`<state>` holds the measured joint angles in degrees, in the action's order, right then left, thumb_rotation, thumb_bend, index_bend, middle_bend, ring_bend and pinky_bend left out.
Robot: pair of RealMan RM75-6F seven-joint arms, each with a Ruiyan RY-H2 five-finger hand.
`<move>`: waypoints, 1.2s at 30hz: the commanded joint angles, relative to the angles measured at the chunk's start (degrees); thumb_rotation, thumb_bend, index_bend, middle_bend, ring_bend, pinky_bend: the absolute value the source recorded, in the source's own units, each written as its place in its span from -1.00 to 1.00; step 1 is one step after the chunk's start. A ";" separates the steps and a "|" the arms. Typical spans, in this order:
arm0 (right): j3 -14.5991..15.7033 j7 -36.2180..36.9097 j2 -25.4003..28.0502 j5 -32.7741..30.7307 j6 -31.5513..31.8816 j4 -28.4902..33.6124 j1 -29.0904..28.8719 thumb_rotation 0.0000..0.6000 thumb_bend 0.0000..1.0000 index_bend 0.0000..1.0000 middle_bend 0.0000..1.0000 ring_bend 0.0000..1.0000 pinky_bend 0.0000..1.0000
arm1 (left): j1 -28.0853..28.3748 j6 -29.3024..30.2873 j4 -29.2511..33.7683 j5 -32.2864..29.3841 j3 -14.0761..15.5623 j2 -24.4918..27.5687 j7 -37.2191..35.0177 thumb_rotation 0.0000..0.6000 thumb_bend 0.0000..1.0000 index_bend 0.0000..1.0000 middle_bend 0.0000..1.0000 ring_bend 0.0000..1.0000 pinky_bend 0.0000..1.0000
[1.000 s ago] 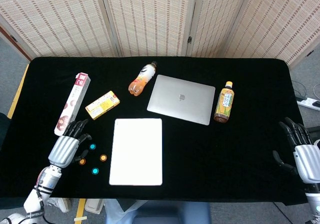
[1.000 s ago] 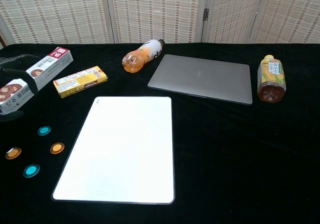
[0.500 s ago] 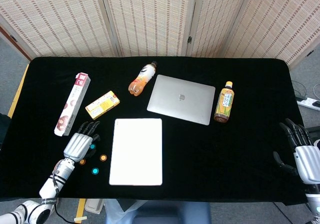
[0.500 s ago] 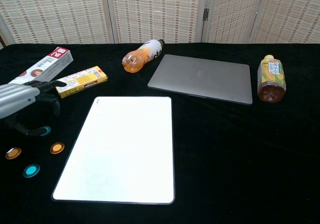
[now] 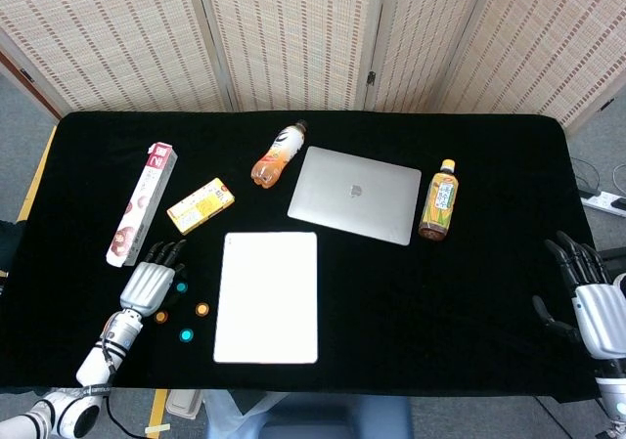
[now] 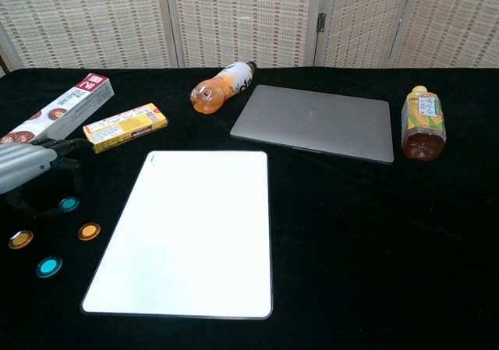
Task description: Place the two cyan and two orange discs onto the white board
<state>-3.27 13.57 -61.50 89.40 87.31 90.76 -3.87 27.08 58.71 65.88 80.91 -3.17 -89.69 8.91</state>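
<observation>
Left hand (image 5: 149, 285), silver-backed with black fingers, went down beside the four small round discs to over the upper cyan disc (image 6: 69, 204), then drew back slightly toward the table's left edge; fingers spread, holding nothing. Right hand (image 5: 594, 307) stayed still at the table's right edge.

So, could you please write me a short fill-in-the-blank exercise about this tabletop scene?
1. The white board has ____ discs on it.
2. The left robot hand hovers near the upper ____ disc.
3. The orange-drink bottle lies on its side, and so does the ____ bottle.
4. The laptop is ____.

Missing words: no; cyan; tea; closed
</observation>
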 commanded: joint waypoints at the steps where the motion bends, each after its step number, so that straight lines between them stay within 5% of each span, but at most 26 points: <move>1: -0.01 -0.06 0.01 -0.05 0.01 0.00 0.02 1.00 -0.15 -1.00 -1.00 -1.00 -1.00 | 0.11 -0.44 -0.59 -0.45 0.09 -0.17 -0.07 1.00 -0.25 -0.09 -1.00 -1.00 -1.00; 36: 0.15 0.08 -0.18 0.25 1.53 -0.27 1.00 1.00 -0.15 -1.00 -1.00 -1.00 -1.00 | 1.05 0.06 1.52 -0.58 0.40 1.62 -2.43 1.00 -0.15 0.02 -1.00 -1.00 -1.00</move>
<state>-3.12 13.64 -61.68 89.65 88.83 90.49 -2.88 27.88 58.72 66.84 80.22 -2.58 -88.51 6.39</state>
